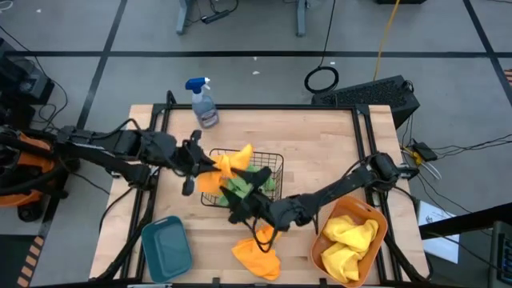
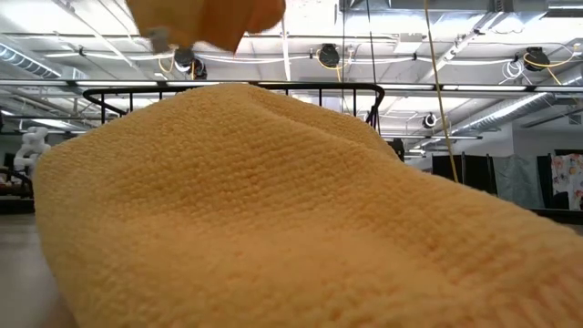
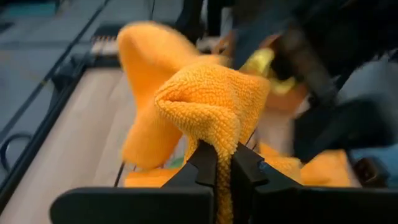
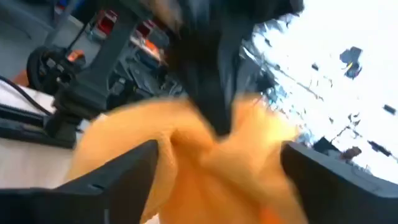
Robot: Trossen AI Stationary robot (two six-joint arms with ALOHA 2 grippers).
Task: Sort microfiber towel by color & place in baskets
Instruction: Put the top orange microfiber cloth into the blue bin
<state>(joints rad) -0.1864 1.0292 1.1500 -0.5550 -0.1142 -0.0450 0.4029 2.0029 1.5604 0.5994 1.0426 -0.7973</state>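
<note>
Colours: held towel [image 3: 211, 102] orange, looped microfiber weave, pinched in black left gripper [image 3: 217, 163]. Wire basket [image 1: 272, 164] black mesh, green towel [image 1: 240, 188] inside. Second orange towel [image 1: 258, 258] on the table [image 1: 320, 144], which is pale wood with black edge rails. Tub [image 1: 166, 248] teal. Bigger tub [image 1: 324, 248] orange, yellow towels [image 1: 350, 240] in it. Spray bottle [image 1: 203, 102] clear-grey with blue cap. Right gripper [image 1: 238, 210] black, arms dark. Floor grey.

Orange towel [image 1: 226, 166] over wire basket [image 1: 272, 164]; yellow towels [image 1: 350, 240] fill orange tub [image 1: 376, 216].
</note>
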